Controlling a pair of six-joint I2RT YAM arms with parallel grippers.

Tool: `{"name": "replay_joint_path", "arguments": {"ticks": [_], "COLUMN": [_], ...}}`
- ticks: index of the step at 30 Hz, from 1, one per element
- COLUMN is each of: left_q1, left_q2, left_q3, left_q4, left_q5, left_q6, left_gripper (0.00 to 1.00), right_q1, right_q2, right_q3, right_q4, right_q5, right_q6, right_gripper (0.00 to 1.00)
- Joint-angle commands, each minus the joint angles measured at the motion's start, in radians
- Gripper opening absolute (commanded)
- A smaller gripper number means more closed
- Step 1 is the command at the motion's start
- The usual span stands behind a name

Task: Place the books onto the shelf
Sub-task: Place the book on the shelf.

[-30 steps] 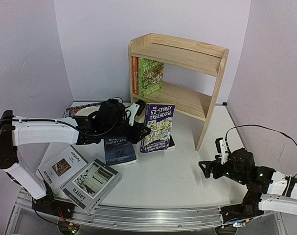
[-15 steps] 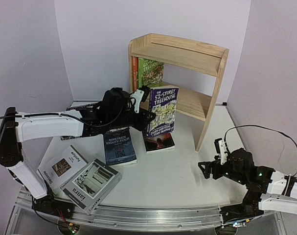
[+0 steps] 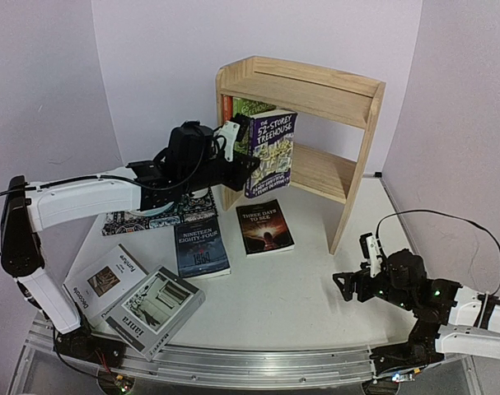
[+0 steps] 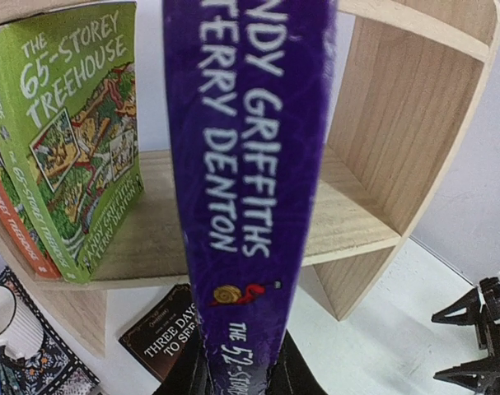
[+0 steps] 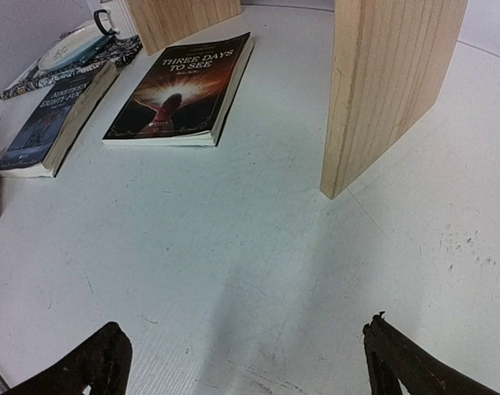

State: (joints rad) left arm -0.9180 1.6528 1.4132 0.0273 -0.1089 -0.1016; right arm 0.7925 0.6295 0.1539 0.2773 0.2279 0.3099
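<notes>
Purple book (image 4: 250, 164) mostly hides left tool (image 4: 241, 380).

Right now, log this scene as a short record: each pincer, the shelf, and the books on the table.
left pincer: shut on the purple Treehouse book, held upright in the air in front of the shelf
right pincer: open, empty, low over the table at its near right
shelf, lower tier: green Treehouse book and orange book standing at the left end
flat on table: Three Days to See, Nineteen Eighty-Four, Decorate, grey book
</notes>
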Motion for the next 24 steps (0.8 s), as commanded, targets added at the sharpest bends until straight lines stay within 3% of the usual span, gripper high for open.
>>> {"name": "replay_joint_path", "arguments": {"ticks": [1,12,24], "left_q1": [0.021,0.033,0.033], "left_q2": [0.017,0.048,0.02], "left_q3": [0.112,0.147,0.061], "left_q4": [0.115,0.125,0.212], "left_q5": [-0.013,-0.027,-0.037], "left_q6": [0.064,0.086,0.11], "left_gripper": [0.0,0.0,0.0], "right_q1": [0.0,0.001,0.0], "right_q2": [-0.001,0.009,0.014], "right_q3": [0.001,0.005,0.007], "right_q4": [0.023,0.024,0.026], "right_q5": [0.004,0.004,0.004], "right_q6": [-0.011,-0.011,-0.011], "right_gripper": [0.98,0.98,0.98]}}
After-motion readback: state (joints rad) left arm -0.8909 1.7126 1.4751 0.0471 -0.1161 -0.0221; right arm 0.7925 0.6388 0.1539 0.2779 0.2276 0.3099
